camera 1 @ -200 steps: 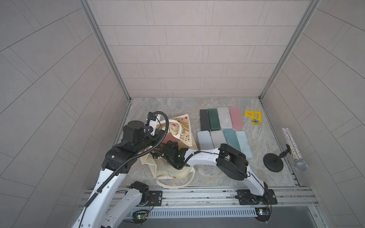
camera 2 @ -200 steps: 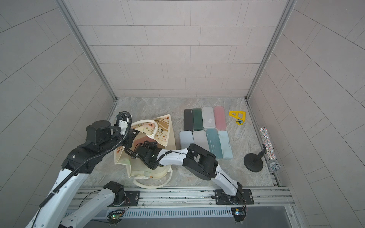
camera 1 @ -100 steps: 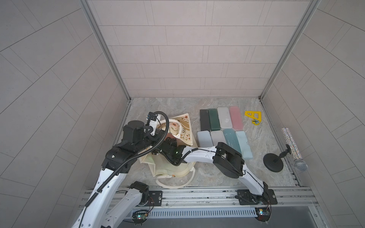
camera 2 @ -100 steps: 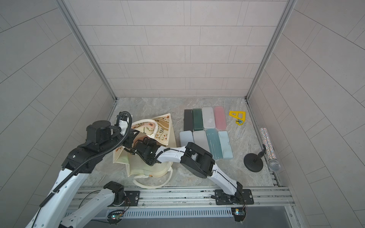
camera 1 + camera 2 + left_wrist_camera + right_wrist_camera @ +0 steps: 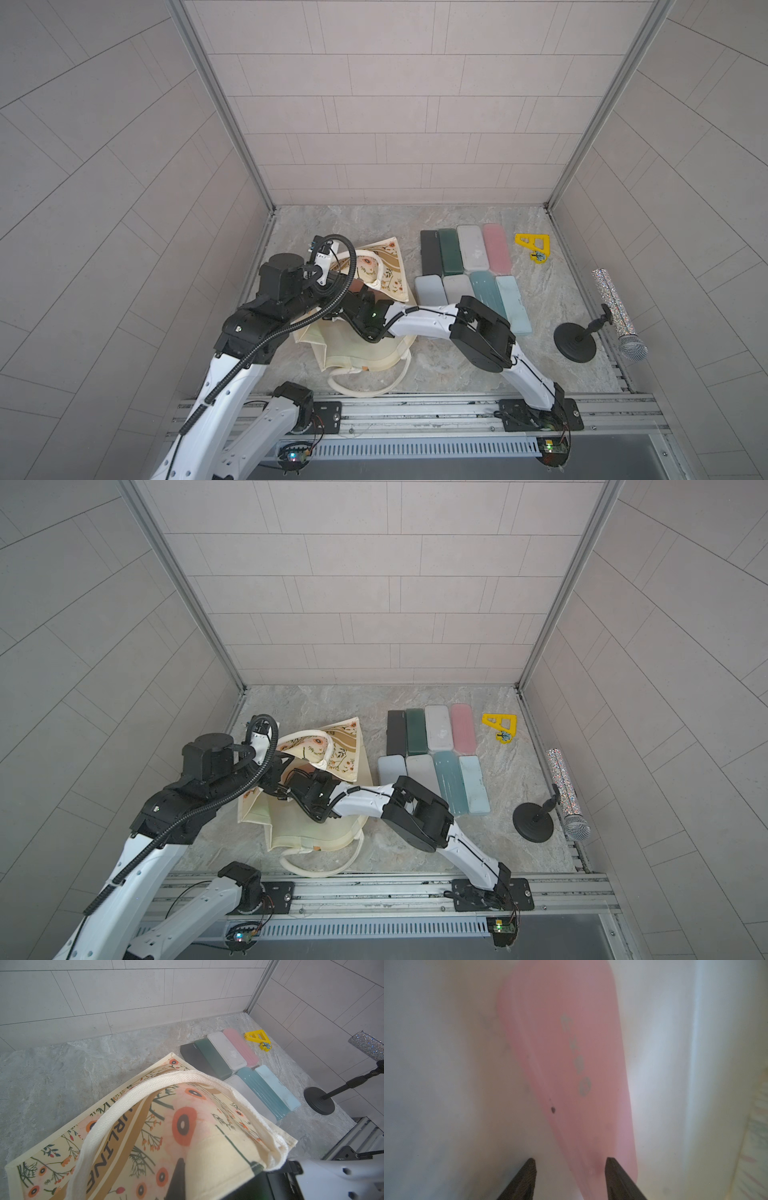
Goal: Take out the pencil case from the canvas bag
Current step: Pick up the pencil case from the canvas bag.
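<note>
Pink pencil case [image 5: 566, 1064] (faint lettering) inside canvas bag [image 5: 365, 353]; R gripper [image 5: 570, 1160] part-open over its end, L gripper [image 5: 178, 1169] clamps bag.

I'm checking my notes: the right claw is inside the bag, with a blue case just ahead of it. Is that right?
Not quite. The case just ahead of the right claw is pink, not blue, as the right wrist view shows. The rest holds: that claw is inside the bag.
</note>
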Controlling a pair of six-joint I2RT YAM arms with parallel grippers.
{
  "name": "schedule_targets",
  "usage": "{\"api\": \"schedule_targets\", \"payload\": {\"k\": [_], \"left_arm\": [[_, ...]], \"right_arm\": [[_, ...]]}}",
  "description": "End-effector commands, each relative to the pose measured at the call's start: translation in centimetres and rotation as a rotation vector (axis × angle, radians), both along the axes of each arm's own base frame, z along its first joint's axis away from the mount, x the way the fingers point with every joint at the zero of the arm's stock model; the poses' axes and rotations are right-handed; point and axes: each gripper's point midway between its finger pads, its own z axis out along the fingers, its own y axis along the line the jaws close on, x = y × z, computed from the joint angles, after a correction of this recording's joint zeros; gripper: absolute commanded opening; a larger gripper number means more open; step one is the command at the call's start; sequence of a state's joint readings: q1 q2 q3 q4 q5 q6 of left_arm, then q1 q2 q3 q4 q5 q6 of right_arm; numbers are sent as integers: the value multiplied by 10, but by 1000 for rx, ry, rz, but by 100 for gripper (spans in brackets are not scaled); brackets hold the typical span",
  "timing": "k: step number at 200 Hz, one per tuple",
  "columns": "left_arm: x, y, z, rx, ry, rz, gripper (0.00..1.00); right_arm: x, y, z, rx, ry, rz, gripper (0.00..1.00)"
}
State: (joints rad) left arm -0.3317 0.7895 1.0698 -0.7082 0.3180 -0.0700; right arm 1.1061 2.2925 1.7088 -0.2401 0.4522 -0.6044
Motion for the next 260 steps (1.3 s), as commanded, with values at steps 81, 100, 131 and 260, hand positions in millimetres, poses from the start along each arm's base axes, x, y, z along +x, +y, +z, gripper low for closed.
{"api": "schedule_targets", "payload": {"k": [81,100,131,260], "left_arm": [[-1,-16,26,-64,-69,-83,0],[-1,-17,27,-67,-73,-90,0],[-4,-21,29,-80,-73,-114,0],[-6,-23,29,-84,-77,-129,0]], "right_arm": [[24,-11,46,89,-162,-105,59],[21,-9,37,45,-141,-60,68],[18,-9,17,-19,-98,-27,72],[38,-11,42,54,-275,-115,53]]}}
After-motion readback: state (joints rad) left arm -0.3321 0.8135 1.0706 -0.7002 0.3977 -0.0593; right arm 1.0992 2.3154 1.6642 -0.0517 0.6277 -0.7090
